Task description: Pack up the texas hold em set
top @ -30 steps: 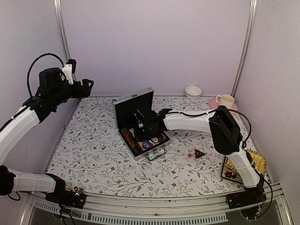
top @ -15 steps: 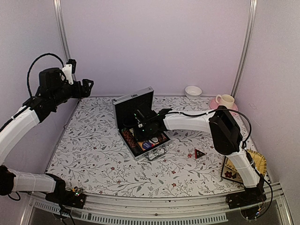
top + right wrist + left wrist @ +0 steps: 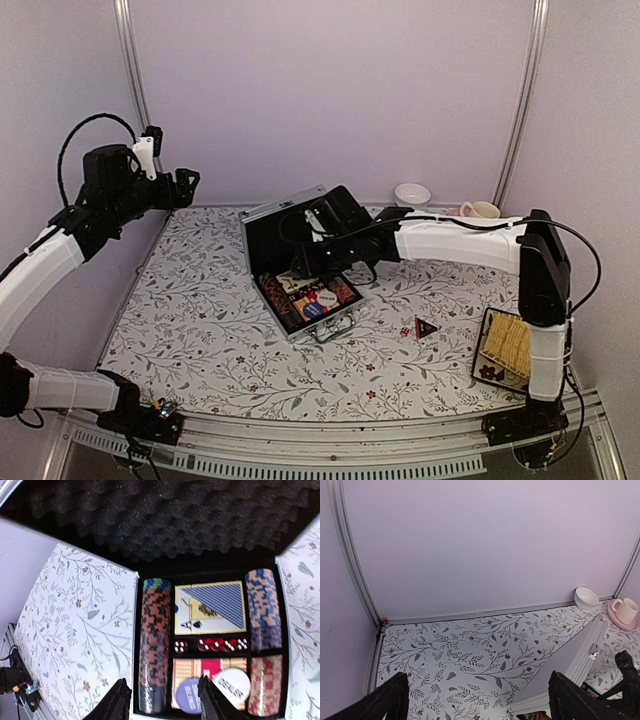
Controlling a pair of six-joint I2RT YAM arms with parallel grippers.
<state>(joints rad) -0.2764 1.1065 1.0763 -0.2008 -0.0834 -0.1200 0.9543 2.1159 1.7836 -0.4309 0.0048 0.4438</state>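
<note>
Top external view: the small silver aluminium briefcase lies open mid-table. Its black foam lid stands up on the 11 o'clock side, the metal handle faces 5 o'clock, and the long axis runs roughly 8 to 2 o'clock.

In the right wrist view, rows of poker chips run 12 to 6 down both sides. Between them are blue-backed cards, a line of red dice and a white dealer disc.

The right gripper hangs over the open case in front of the lid. Its fingers are spread at the 6 o'clock edge of its own view, over the case's handle-side end, and hold nothing.

The flowered table is bare at 9 o'clock of the case. At 4 o'clock a black-and-red triangular marker lies well apart from it. A yellow woven tray sits by the right edge.

The left gripper is raised over the far-left corner with its fingers wide apart and empty.
</note>
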